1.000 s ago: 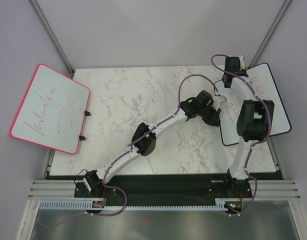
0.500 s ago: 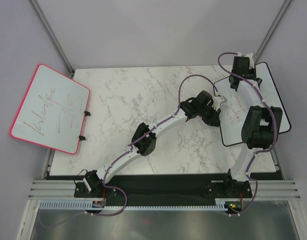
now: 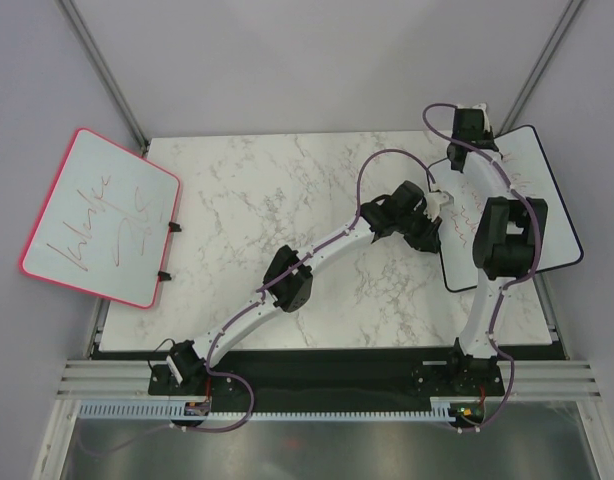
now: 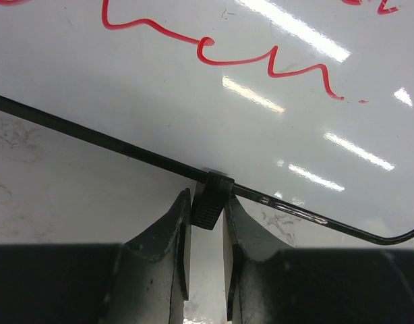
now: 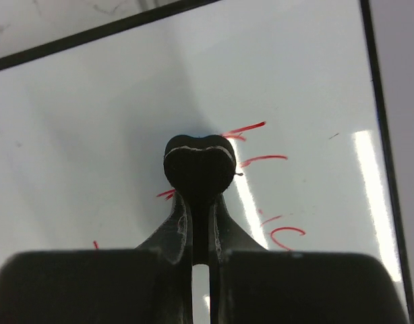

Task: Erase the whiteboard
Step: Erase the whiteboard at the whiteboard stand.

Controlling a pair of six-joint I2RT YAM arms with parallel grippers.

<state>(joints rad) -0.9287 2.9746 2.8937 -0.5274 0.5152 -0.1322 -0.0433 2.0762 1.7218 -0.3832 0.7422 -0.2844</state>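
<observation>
Jaws of the left gripper [image 4: 205, 200] stand narrow, pinched on a small black ribbed tab [image 4: 214, 183] that sits on the thin black frame of the large rounded-corner whiteboard [image 4: 160, 94]. Just past the tips the glossy white face begins, with red handwriting [image 4: 268, 64] further on. Behind and beneath the tips lies the white, grey-veined marble table [image 4: 58, 182]. The frame runs slantwise in front of the gripper and bends into a rounded corner off to its right.

The right gripper [image 5: 200, 202] is nearly closed on a small black rounded pad [image 5: 199, 162] (heart-like from the wrist camera), held at the board's face among short red strokes; contact is hard to judge. Frame edges pass ahead of it and to its right, with plain grey beyond the right one.

From above, the board lies tilted under the right gripper at the table's far right corner, its outer side reaching past the table edge. Leftward of the left gripper the marble stretches wide to a pink-framed whiteboard [image 3: 102, 215] with red scribbles, lying across the table's left edge. Grey walls [image 3: 307, 60] and two slanting metal posts [image 3: 102, 70] close the far side.
</observation>
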